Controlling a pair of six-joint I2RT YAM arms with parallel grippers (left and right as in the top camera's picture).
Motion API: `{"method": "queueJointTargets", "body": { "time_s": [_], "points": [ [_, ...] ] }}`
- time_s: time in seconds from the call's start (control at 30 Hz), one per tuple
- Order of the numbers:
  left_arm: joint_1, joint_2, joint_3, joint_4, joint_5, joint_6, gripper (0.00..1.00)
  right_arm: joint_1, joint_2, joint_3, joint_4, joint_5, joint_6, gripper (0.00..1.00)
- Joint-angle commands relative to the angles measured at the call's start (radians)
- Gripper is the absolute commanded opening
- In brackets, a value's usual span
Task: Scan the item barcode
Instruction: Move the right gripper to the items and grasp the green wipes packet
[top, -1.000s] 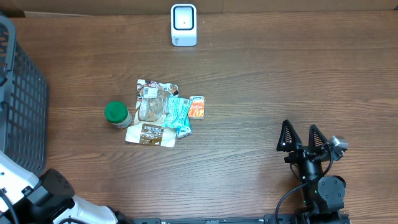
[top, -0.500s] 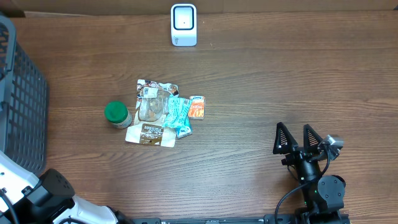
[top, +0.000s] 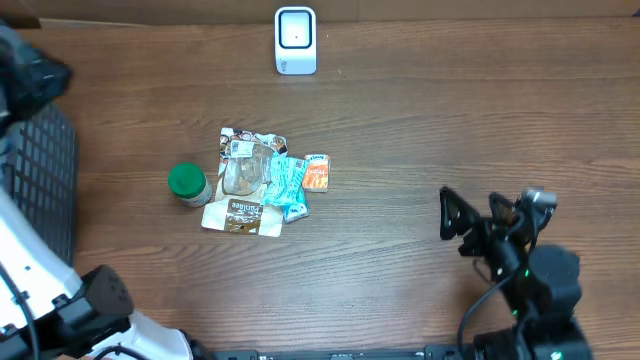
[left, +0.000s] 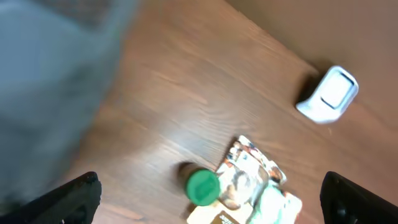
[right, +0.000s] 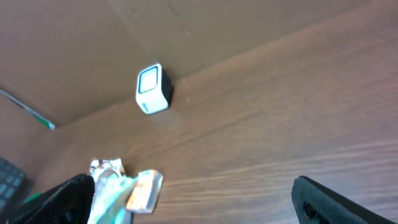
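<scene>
Brown-labelled pouch (top: 240, 217) just beside green-lidded jar (top: 187, 183), all lettering illegible

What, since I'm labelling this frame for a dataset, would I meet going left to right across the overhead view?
Black mesh basket → green-lidded jar → pile of snack packets → right gripper, jaws open. The white scanner stands beyond the pile within the same stretch, so it is left out.

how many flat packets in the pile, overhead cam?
4: printed packet farthest back, teal packet mid-pile, orange packet on its right, blue packet under the teal one. Others may lie hidden underneath.
</scene>
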Motion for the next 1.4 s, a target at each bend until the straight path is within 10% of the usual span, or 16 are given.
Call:
{"method": "queueJointTargets", "body": {
  "time_s": [0.0, 0.3, 0.57, 0.9, 1.37],
  "points": [
    [-0.115, -0.006, 0.012, -0.013, -0.059, 0.041, 1.0, -0.002, 0.21, 0.224, -0.087, -0.1, -0.097, 1.0],
    [-0.328, -0.006, 0.006, -0.101, -0.074, 0.03, 0.99, -0.002, 0.827, 0.801, -0.485, -0.418, -0.134, 1.0],
    [-0.481, -0.006, -0.115, -0.032, -0.126, 0.043, 0.99, 0.021, 1.09, 0.83, -0.328, -0.732, -0.129, 0.91],
    [-0.48, -0.006, -0.271, 0.126, -0.127, 0.003, 0.99, 0.364, 1.303, 0.83, -0.194, -0.217, 0.368, 0.56],
    [-0.479, -0.006, -0.278, 0.133, -0.209, 0.003, 1.0, 0.528, 1.555, 0.83, -0.025, -0.227, 0.507, 0.48]
  ]
}}
